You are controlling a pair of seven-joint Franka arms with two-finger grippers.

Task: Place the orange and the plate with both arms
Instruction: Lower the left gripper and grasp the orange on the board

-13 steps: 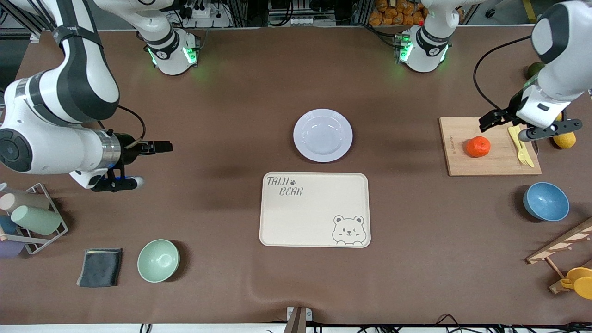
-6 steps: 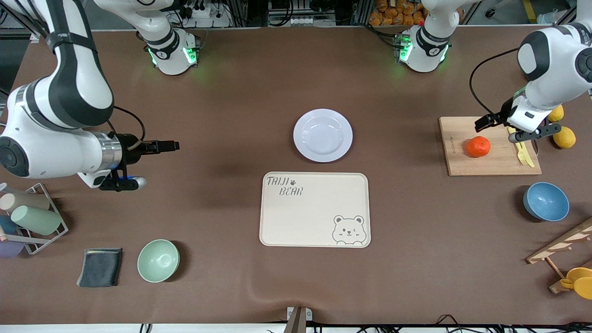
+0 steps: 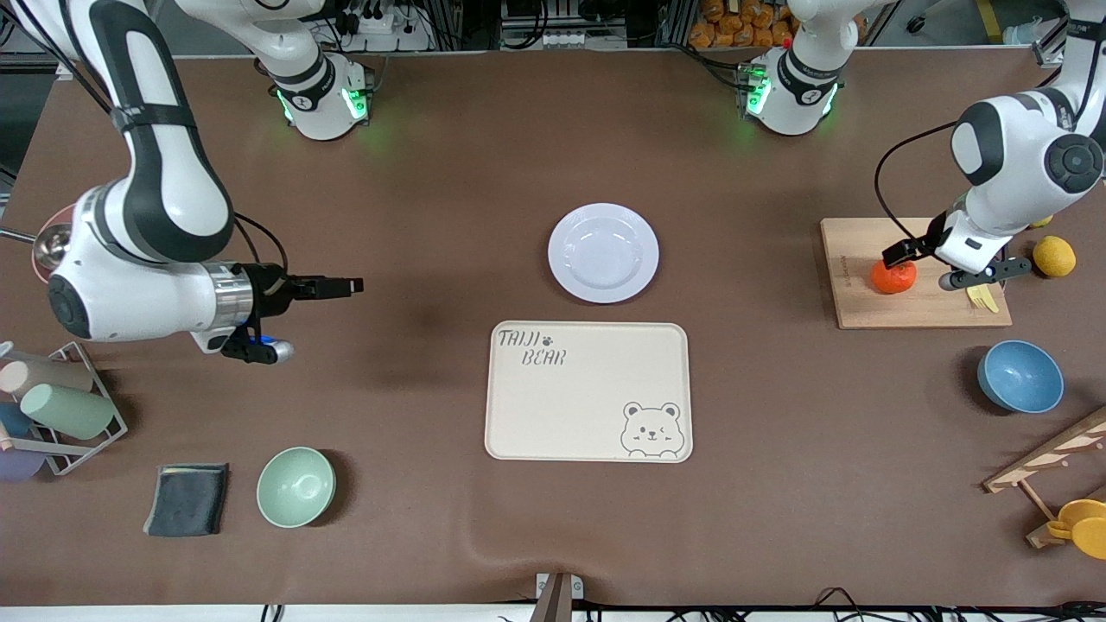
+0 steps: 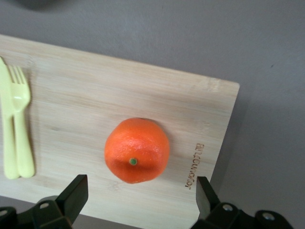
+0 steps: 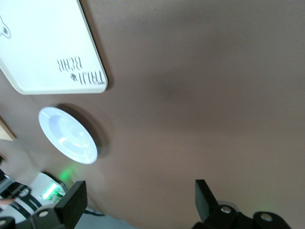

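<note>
The orange [image 3: 893,276] sits on the wooden cutting board [image 3: 916,304] near the edge of the bench at the left arm's end, with bare wood showing all around it in the left wrist view [image 4: 137,150]. A pale yellow fork and knife [image 4: 16,129] lie side by side on the same board, well apart from the fruit and toward the bench edge. The left gripper [image 3: 903,251] hangs directly over the orange with its fingers [image 4: 71,195] spread wide — one on each side of the fruit, neither touching it.

The plate [image 3: 603,252] rests flat near the middle of the bench, just beside the cream bear-printed tray [image 3: 588,391], which lies nearer the front camera. Both show in the right wrist view — the plate [image 5: 68,135] apart from the tray's corner.

The right gripper [image 3: 346,284] is over bare tabletop toward the right arm's end of the bench, well apart from the plate, its fingers [image 5: 74,202] parted and holding nothing.

A lemon [image 3: 1054,256] lies off the board by the bench edge at the left arm's end, and a blue bowl [image 3: 1020,377] stands nearer the front camera than the board. Toward the corner at the right arm's end nearest the camera are a green bowl [image 3: 295,486] and a dark folded cloth [image 3: 187,498].
</note>
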